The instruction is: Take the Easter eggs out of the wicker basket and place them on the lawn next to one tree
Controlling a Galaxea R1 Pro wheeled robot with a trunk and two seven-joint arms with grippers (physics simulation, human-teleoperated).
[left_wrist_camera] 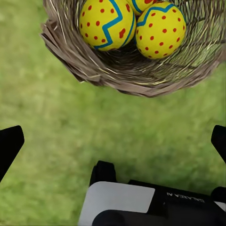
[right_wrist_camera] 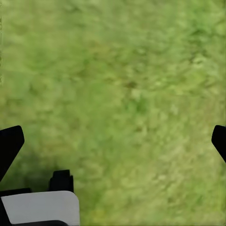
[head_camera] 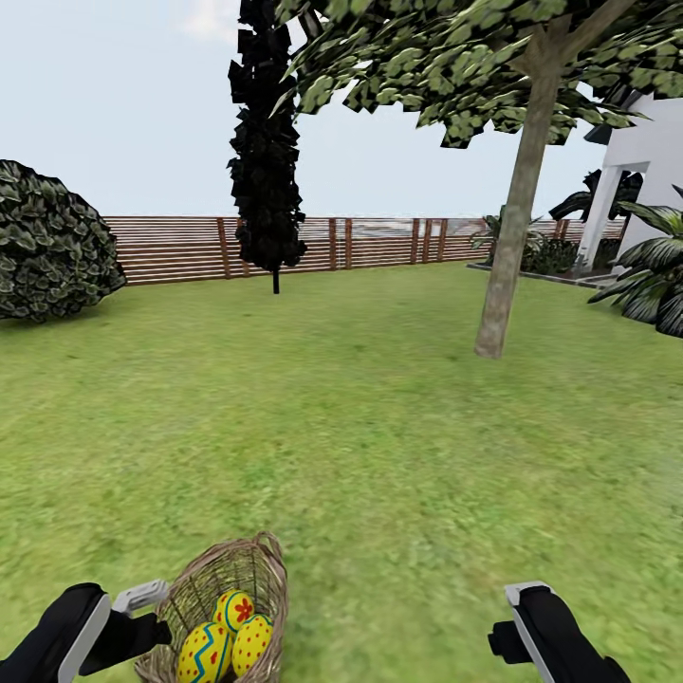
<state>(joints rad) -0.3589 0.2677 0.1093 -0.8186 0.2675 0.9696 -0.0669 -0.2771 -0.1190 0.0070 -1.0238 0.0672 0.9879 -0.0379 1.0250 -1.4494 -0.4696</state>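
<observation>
The wicker basket (head_camera: 220, 607) sits on the lawn (head_camera: 379, 455) at the near edge of the head view, just in front of the robot and toward its left side. All three Easter eggs lie inside the basket, packed against one another: one egg (head_camera: 234, 609) toward the far side of the bowl, a second egg (head_camera: 204, 655) with a blue zigzag nearest the robot's left arm, and a third egg (head_camera: 252, 644) beside it on the side away from that arm.

The left gripper (head_camera: 142, 607) is just beside the basket, close to its outer wall; contact cannot be confirmed. In the left wrist view the two dark fingers (left_wrist_camera: 10, 143) stand wide apart at the frame edges with bare grass between them. The basket (left_wrist_camera: 117, 70) lies beyond the fingertips, not between them, and all three eggs (left_wrist_camera: 106, 22) show at least partly over its rim. Nothing is held.

The right gripper (head_camera: 517, 617) is well apart from the basket, on the side opposite the left arm, over bare grass. In the right wrist view its fingers (right_wrist_camera: 10, 141) are likewise spread wide and hold nothing, with bare lawn (right_wrist_camera: 122, 94) beneath.

The tree (head_camera: 517, 218) with the pale trunk stands well beyond the basket, ahead and to the robot's right. A dark cypress (head_camera: 266, 152) stands farther off, near the slatted fence (head_camera: 190, 249). A round bush (head_camera: 47, 242) is beyond the basket to the robot's left, and a white house (head_camera: 645, 161) lies past the tree.
</observation>
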